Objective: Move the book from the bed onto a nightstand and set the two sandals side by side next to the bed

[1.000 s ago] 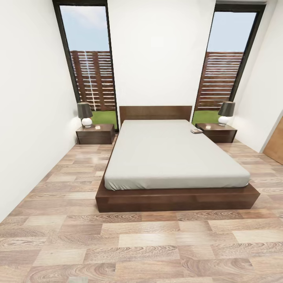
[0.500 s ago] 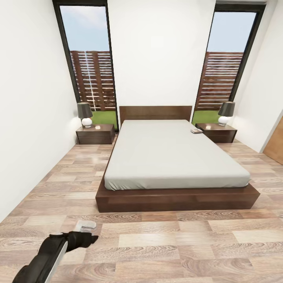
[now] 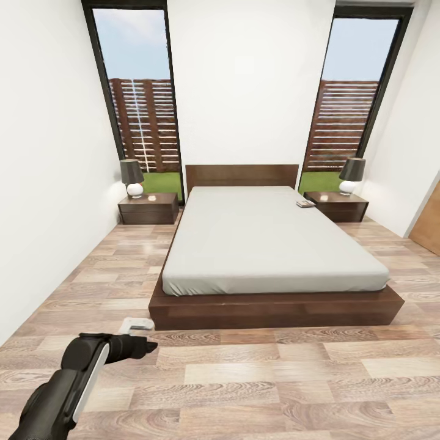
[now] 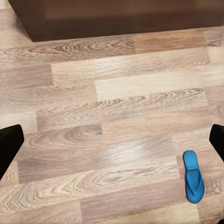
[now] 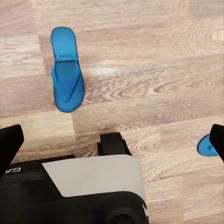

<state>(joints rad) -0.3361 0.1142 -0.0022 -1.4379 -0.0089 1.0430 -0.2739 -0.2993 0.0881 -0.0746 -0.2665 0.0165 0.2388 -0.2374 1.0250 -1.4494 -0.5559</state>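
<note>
Since half a second ago the left arm (image 3: 73, 382) has risen further into the head view at the near left, and its gripper (image 3: 135, 340) now sits closer to the near left corner of the bed (image 3: 275, 305). A second ago no arm showed there. The room and camera look unchanged.

The book (image 3: 305, 203) lies flat on the mattress at its far right edge, just beside the right nightstand (image 3: 338, 208); it is too small to tell which way it points. A nightstand (image 3: 148, 209) stands on each side of the bed's head, each with a lamp.

In the left wrist view one sandal (image 4: 192, 176) lies flat on the wood floor (image 4: 112, 121), its long axis running toward the bed frame. The fingers (image 4: 9, 148) stand wide apart, holding nothing.

The right wrist view has a sandal (image 5: 67, 76) on the floor beyond the robot's base (image 5: 74, 191), and a blue edge of another sandal (image 5: 205, 144) beside one fingertip. The right fingers (image 5: 10, 144) are also spread, empty.
</note>
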